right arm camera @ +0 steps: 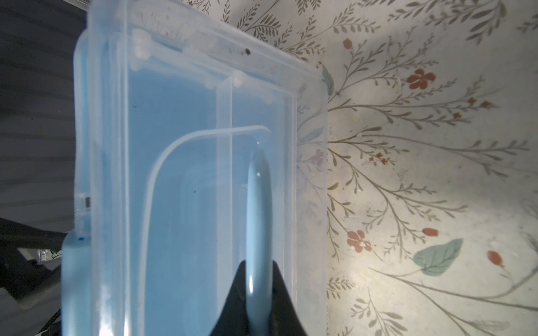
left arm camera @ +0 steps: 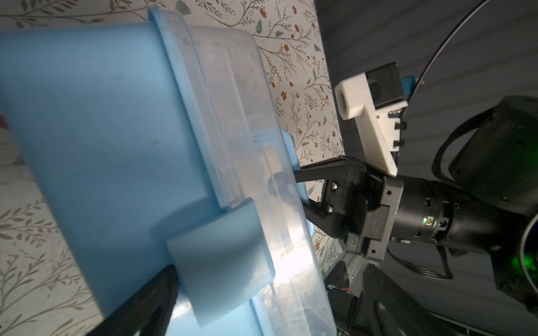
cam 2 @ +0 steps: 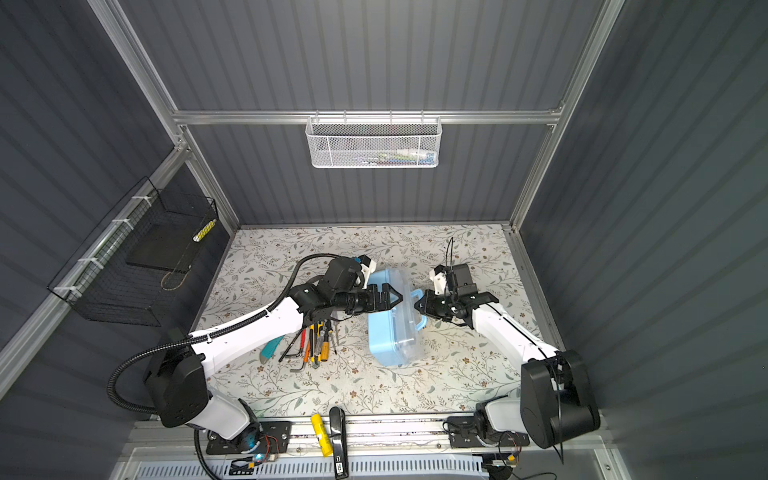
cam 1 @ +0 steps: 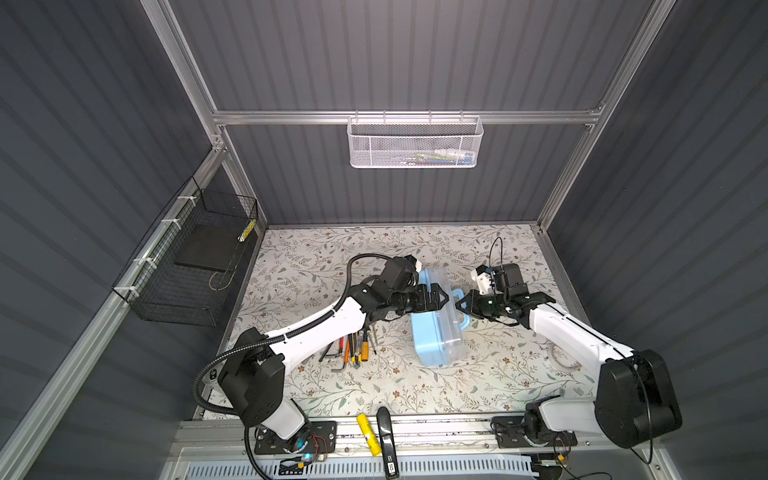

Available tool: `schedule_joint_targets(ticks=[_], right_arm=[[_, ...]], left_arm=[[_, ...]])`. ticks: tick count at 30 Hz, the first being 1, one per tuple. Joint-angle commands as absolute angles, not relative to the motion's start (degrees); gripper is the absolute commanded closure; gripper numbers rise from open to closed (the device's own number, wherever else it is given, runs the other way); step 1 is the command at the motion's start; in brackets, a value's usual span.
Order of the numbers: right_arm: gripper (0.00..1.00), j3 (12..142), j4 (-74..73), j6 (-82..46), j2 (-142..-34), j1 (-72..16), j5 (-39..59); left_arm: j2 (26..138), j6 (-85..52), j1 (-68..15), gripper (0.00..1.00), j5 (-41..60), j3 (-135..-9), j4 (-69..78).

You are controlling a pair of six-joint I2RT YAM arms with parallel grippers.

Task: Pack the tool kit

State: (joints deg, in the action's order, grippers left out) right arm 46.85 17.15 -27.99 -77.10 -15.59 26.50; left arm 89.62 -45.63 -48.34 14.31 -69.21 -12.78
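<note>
The light-blue case (cam 1: 432,336) (cam 2: 386,340) stands on its side mid-table, its clear lid (left arm camera: 247,116) (right arm camera: 180,174) facing right. My right gripper (cam 1: 459,306) (cam 2: 417,306) (right arm camera: 258,291) is shut on the blue handle (right arm camera: 259,203) (left arm camera: 291,148). My left gripper (cam 1: 441,297) (cam 2: 393,296) (left arm camera: 262,302) is open and straddles the case's upper edge, with the blue latch (left arm camera: 221,261) between its fingers. Hex keys and screwdrivers (cam 1: 353,347) (cam 2: 316,343) lie in a pile left of the case, partly under the left arm. A teal tool (cam 2: 269,348) lies beside them.
A white mesh basket (cam 1: 413,143) hangs on the back wall and a black wire basket (cam 1: 187,266) on the left wall. A yellow object (cam 1: 368,434) and a black one (cam 1: 386,440) lie on the front rail. A clear ring (cam 1: 563,357) lies near the right arm.
</note>
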Motion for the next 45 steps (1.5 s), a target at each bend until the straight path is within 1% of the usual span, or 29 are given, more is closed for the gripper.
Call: schedule_joint_targets(ticks=[1, 6, 14, 18, 27, 35, 40, 45], right_arm=[[1.00, 46.98, 15.91, -26.02, -77.49, -16.17, 23.78], [1.00, 46.39, 14.83, -26.23, -77.34, -16.68, 23.47], [1.00, 46.92, 15.34, -25.78, -77.08, -18.27, 21.62], [1.00, 48.19, 17.35, -24.51, -77.38, -20.73, 16.33], [1.00, 49.43, 18.34, -24.28, -77.10, -21.94, 13.65], [1.00, 51.76, 21.71, -22.67, -77.52, -24.39, 7.85], [1.00, 51.85, 21.86, -22.85, -77.69, -24.48, 6.64], [1.00, 51.77, 21.96, -22.84, -77.88, -24.45, 5.22]], left_arm=[[91.31, -44.82, -49.04, 0.01, 20.81, -67.31, -11.89], [92.10, -45.24, -49.24, 0.01, 24.71, -64.72, -5.71], [92.64, -44.65, -49.55, 0.01, 25.83, -62.70, -1.75], [93.29, -44.58, -49.72, 0.00, 27.27, -62.69, 0.04], [93.78, -43.51, -50.44, 0.01, 29.12, -64.15, 1.40], [94.57, -42.98, -51.49, 0.01, 32.05, -65.97, 3.63], [93.28, -43.46, -51.43, 0.01, 33.34, -65.92, 6.23], [91.90, -45.57, -51.50, 0.00, 35.33, -64.42, 12.27]])
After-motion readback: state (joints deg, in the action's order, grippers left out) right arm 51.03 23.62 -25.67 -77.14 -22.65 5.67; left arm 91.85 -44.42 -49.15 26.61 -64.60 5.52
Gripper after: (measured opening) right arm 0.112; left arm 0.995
